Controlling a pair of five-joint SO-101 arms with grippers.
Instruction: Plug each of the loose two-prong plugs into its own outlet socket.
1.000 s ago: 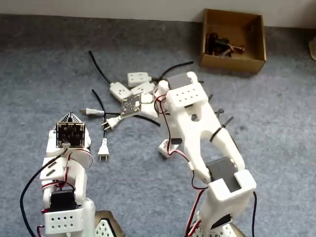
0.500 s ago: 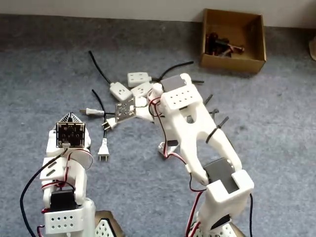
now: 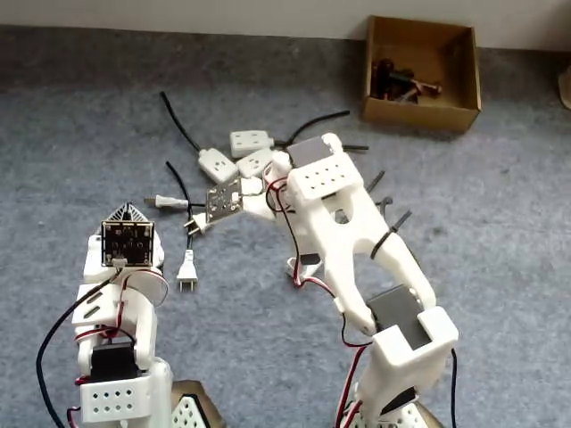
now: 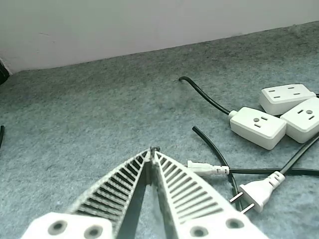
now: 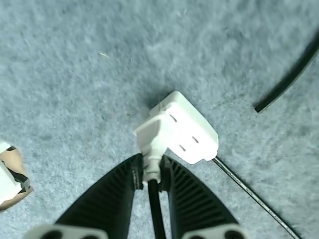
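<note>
- The right tool [image 5: 151, 168] grips a white plug [image 5: 151, 142], whose head touches a white outlet socket [image 5: 192, 132] on the grey worktop [image 5: 75, 74].
- The left tool [image 4: 152, 153] is closed and empty, near a loose plug [image 4: 255, 191].

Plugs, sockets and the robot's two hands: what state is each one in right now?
Left hand: shut, empty.
Right hand: shut on a white plug.
White plug: against a socket block; whether it is seated, cannot tell.
Two-prong plug: loose on the carpet, unplugged.
Slim plug: loose, unplugged.
Third plug: loose, unplugged.
Other socket blocks: nothing plugged in.
Cardboard box: open.
</note>
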